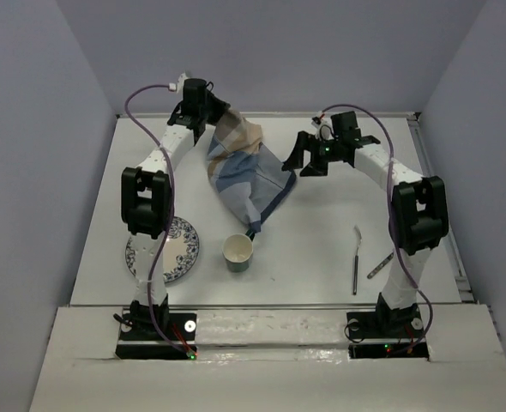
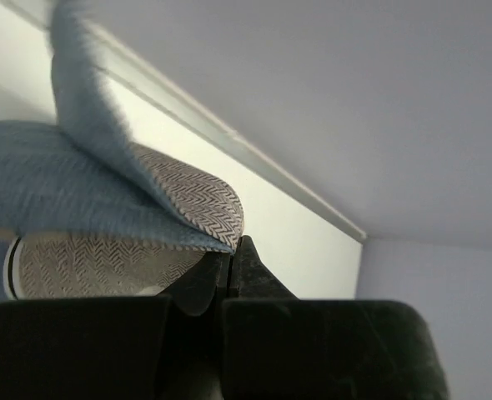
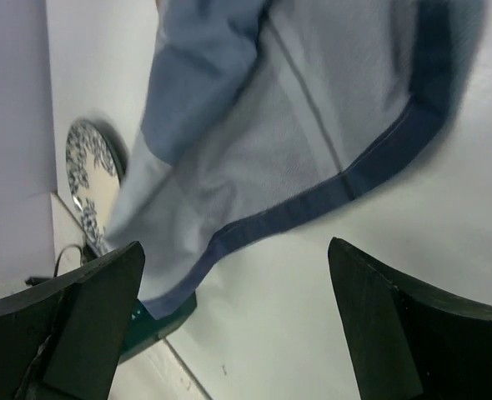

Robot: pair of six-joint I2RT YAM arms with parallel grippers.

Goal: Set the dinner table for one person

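place: robotics lab | signs: bare grey walls | two bolted arms | plain dinner table

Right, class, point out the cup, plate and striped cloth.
cup (image 1: 238,250): top external view, its open mouth.
plate (image 1: 183,249): top external view, its patterned right side.
striped cloth (image 1: 240,174): top external view, its middle folds.

Cloth mat blurred, edge-cropped; plate partly behind left arm

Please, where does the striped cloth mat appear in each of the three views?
Top external: cloth mat hangs centre-back, pinched by the left gripper.
Left wrist: fills the left side, above the gripper.
Right wrist: upper middle.
Shared landmark: patterned plate, also at the right wrist view's left edge.
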